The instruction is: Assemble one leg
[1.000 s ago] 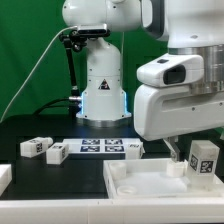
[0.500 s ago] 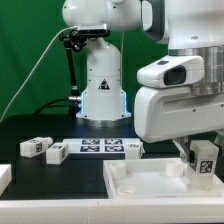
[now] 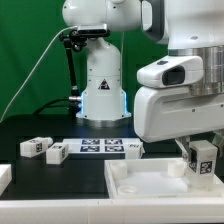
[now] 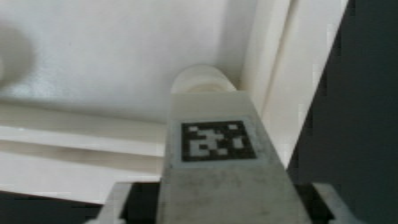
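Observation:
My gripper (image 3: pixel 201 160) is shut on a leg (image 3: pixel 204 156), a small white block with a black-and-white tag, held upright over the near corner, on the exterior view's right, of the large white square piece (image 3: pixel 140 187). In the wrist view the leg (image 4: pixel 217 120) runs out from between my gripper's (image 4: pixel 217 207) dark fingers. Its rounded tip sits at the corner of the square piece (image 4: pixel 107 110), by the raised rim. I cannot tell if the tip touches the corner socket.
Three more legs lie on the black table: two (image 3: pixel 33 146) (image 3: pixel 57 152) at the exterior view's left and one (image 3: pixel 132 148) beside the marker board (image 3: pixel 100 147). A white part (image 3: pixel 4 178) pokes in at the left edge. The robot base (image 3: pixel 103 85) stands behind.
My gripper and the held leg have stayed almost still over the square piece's corner. Over the last half second almost nothing moved.

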Tool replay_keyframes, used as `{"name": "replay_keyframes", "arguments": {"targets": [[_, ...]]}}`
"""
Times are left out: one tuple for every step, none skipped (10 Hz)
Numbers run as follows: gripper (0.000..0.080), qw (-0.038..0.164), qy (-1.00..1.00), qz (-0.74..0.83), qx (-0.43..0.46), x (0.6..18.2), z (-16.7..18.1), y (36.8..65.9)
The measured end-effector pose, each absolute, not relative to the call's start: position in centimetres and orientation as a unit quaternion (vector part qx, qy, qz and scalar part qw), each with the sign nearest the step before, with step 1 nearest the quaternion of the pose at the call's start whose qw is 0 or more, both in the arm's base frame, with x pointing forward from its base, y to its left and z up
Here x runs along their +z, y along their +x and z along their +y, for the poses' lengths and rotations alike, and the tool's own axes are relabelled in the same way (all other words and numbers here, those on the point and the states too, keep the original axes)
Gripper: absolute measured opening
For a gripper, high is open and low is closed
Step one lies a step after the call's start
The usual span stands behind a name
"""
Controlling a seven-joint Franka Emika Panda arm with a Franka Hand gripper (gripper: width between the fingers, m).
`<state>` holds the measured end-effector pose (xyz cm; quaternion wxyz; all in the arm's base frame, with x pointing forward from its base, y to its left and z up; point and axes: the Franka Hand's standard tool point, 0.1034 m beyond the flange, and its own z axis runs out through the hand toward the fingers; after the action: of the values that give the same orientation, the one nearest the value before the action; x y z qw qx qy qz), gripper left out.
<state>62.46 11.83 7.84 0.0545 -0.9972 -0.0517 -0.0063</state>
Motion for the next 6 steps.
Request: {"name": "replay_keyframes", "arguments": {"targets": [[0.0289,0.057,-0.998,0.017,-0.014,7.85,11.69,62.42],[0.0289,0.055,-0.995,0.082,-0.023,7.84,11.62,62.29],[0.0289,0.054,-0.990,0.125,-0.031,7.84,11.54,62.26],[0.0291,0.057,-0.982,0.175,-0.036,7.85,11.42,62.34],[0.0291,0.061,-0.971,0.229,-0.036,7.87,11.30,62.43],[0.0291,0.067,-0.959,0.274,-0.036,7.90,11.20,62.53]]}}
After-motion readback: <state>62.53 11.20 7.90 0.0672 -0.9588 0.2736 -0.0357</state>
